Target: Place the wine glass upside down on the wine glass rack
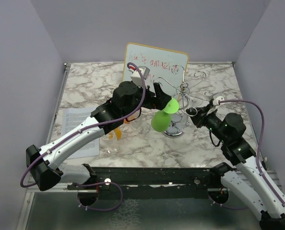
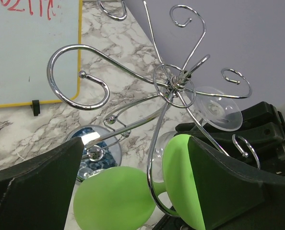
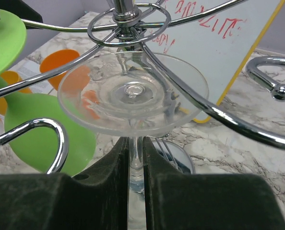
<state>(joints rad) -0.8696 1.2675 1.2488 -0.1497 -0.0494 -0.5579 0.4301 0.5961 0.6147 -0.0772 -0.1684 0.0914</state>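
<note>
Left gripper (image 2: 133,189): jaws wide apart, flanking the green wine glass (image 2: 111,203) (seemingly no grip).
Right gripper (image 3: 136,184): clamped on the clear wine glass (image 3: 133,93) stem.
Wine glass rack (image 2: 173,84): hub directly above the right gripper.
Stem axis: upright, foot uppermost beneath the hub; seating unclear.

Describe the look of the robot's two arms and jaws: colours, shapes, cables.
Both the left arm and right arm have white, rounded shells on the lower links and black, blocky joints and wrists. A purple cable loops along each. Small green lights glow on the right arm's wrist. The jaws are thick, matte black blocks.
</note>
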